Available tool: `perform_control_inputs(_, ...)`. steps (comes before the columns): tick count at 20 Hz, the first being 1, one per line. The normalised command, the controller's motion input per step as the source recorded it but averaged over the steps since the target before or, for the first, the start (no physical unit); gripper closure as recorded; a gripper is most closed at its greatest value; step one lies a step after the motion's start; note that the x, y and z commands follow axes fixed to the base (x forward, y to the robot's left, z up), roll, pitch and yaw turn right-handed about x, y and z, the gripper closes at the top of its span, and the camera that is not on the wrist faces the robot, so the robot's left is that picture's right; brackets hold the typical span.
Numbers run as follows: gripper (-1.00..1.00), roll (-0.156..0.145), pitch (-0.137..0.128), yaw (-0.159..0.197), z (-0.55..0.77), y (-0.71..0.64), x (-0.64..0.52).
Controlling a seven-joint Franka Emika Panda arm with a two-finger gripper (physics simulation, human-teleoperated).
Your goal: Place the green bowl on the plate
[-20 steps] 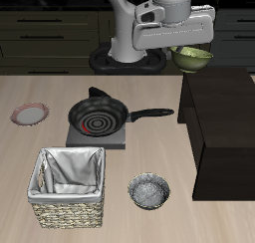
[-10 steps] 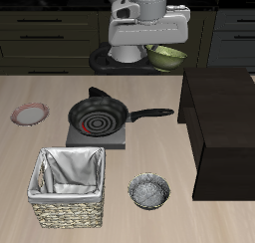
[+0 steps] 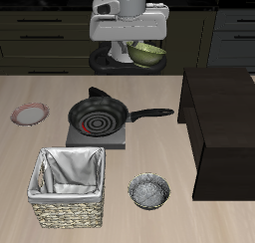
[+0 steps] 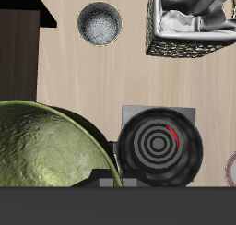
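The green bowl (image 3: 147, 55) hangs high in the air at the back of the table (image 3: 149, 147), carried by the gripper (image 3: 134, 50); in the wrist view the green bowl (image 4: 46, 146) fills the area right against the camera. The fingers themselves are hard to make out, but they appear closed on the bowl's rim, since nothing else supports it. So the pickup looks done, and the carry and the set-down remain. The plate (image 3: 30, 114) lies bare near the table's side edge, well apart from the bowl, with only its rim showing in the wrist view (image 4: 230, 170). Between them sits the black frying pan (image 3: 98, 117) on its grey stand. Nearer the front edge are the wicker basket (image 3: 68, 187) and the grey metallic bowl (image 3: 148, 191).
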Motion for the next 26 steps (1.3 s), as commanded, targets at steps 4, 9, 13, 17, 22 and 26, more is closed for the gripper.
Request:
perform_control_inputs(4, 1.00, -0.015, -0.016, 0.003, 0.02, -0.24, -0.18)
perform_control_inputs(9, 1.00, -0.043, -0.013, 0.004, -0.03, -0.55, -0.21)
perform_control_inputs(13, 1.00, -0.014, -0.013, 0.010, -0.06, -0.35, -0.18)
perform_control_inputs(17, 1.00, -0.048, -0.034, 0.013, -0.03, -0.48, -0.17)
perform_control_inputs(22, 1.00, -0.031, -0.009, -0.009, -0.04, -0.41, -0.11)
perform_control_inputs(26, 1.00, -0.014, -0.022, -0.031, -0.01, -0.36, -0.17)
